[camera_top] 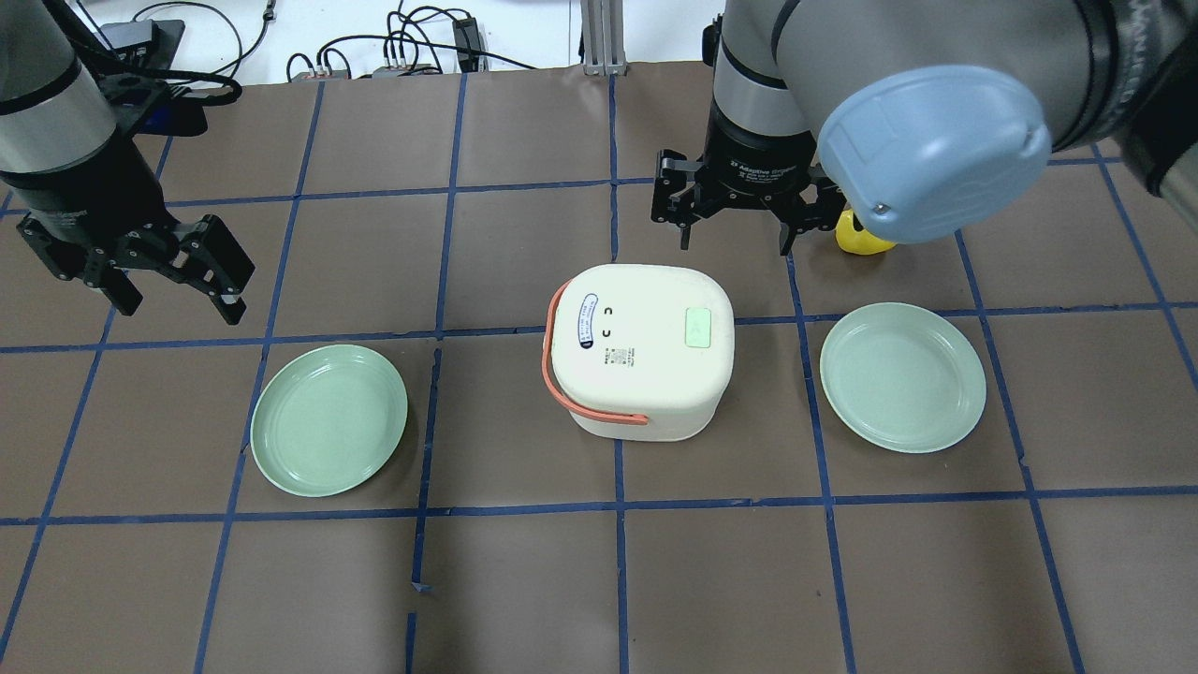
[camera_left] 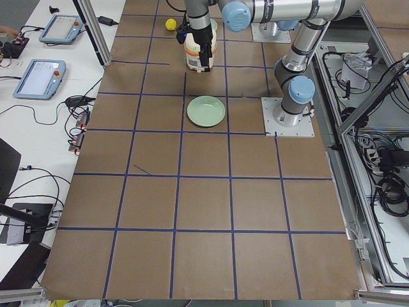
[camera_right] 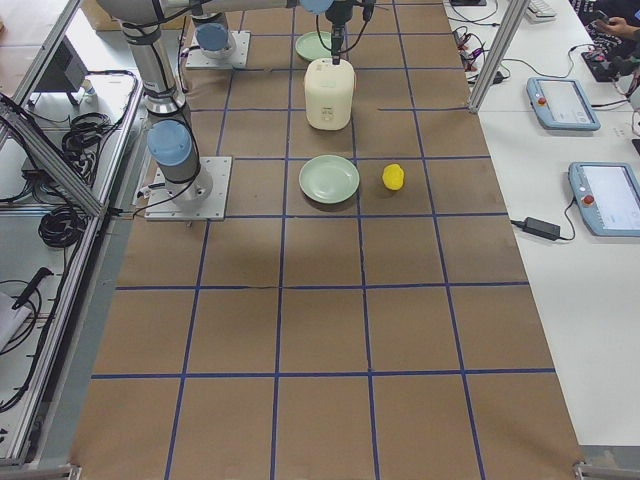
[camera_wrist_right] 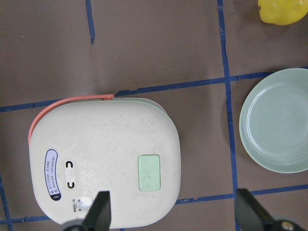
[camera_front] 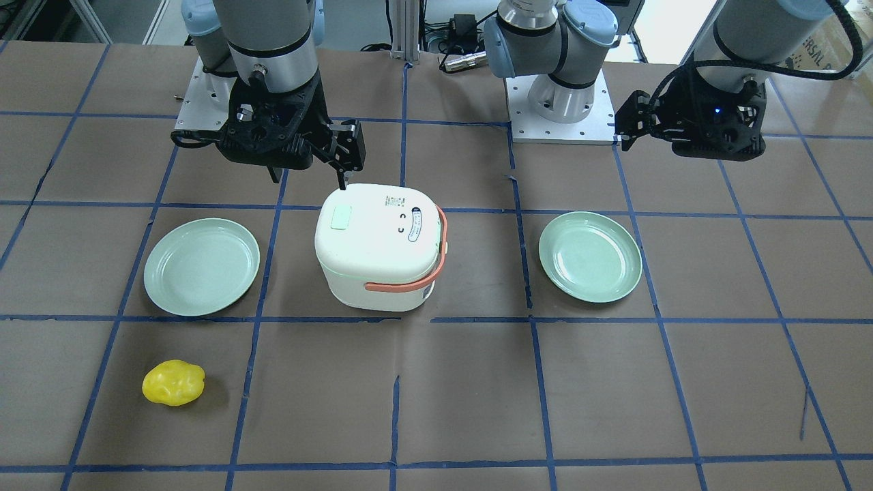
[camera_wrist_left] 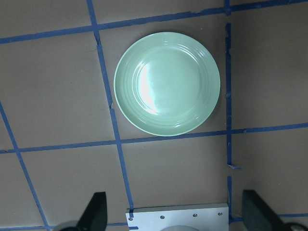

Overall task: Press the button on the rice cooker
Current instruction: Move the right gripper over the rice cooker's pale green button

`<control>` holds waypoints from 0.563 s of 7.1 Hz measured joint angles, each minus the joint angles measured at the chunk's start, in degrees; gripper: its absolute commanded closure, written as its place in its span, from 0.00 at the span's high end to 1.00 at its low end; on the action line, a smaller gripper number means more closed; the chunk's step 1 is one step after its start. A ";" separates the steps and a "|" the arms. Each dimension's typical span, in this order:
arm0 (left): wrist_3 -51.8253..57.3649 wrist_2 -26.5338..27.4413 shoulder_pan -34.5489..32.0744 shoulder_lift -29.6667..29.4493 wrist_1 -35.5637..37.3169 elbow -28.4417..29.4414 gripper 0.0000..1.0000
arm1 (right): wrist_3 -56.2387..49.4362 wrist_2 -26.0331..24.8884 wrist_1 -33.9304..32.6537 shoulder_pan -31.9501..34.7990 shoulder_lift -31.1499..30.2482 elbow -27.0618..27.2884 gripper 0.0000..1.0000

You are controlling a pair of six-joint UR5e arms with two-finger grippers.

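A tabletop (camera_top: 524,580) covered in brown paper and marked into squares with blue tape, seen from several cameras.

The right gripper (camera_top: 735,239) hangs above the rice cooker (camera_top: 636,365), pointing down, its two fingers spread wide and grasping nothing. Its wrist camera looks straight down on the cooker's lid, and the fingers frame the lid's edge on the side of the green button (camera_wrist_right: 149,172). No view shows the gripper touching the lid. The hover looks like lining up for the press. With the jaws this far apart, one fingertip would have to come down on the button, or the fingers close first.

The rice cooker, white and rounded, sits in the middle of the table with its lid shut. The button is a small mint-green rectangle on top of the lid, on the side toward the robot's right. The orange-pink handle (camera_top: 562,393) wraps round the opposite side, folded down and clear of the button. Small printed labels sit on the lid near the handle.

A pale green plate (camera_top: 903,377) lies near the cooker on the robot's right, with nothing on it. A yellow object (camera_front: 173,382), lumpy like a fruit, lies further out past that plate.

A second green plate (camera_top: 328,419) lies on the cooker's other side. The left gripper (camera_top: 178,298) hangs well away from the cooker, beyond that plate, fingers apart and grasping nothing. It appears parked out of the way.
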 measured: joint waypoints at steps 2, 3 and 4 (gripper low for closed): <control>0.00 0.00 0.00 0.00 0.00 0.00 1.00 | -0.66 0.13 -1.21 0.03 0.16 0.27 0.17; 0.00 0.00 0.00 0.00 0.00 0.00 1.00 | -0.84 0.39 -1.51 0.06 0.52 0.43 0.13; 0.00 0.00 0.00 0.00 0.00 0.00 1.00 | -0.97 1.11 -1.60 0.07 1.05 0.65 0.12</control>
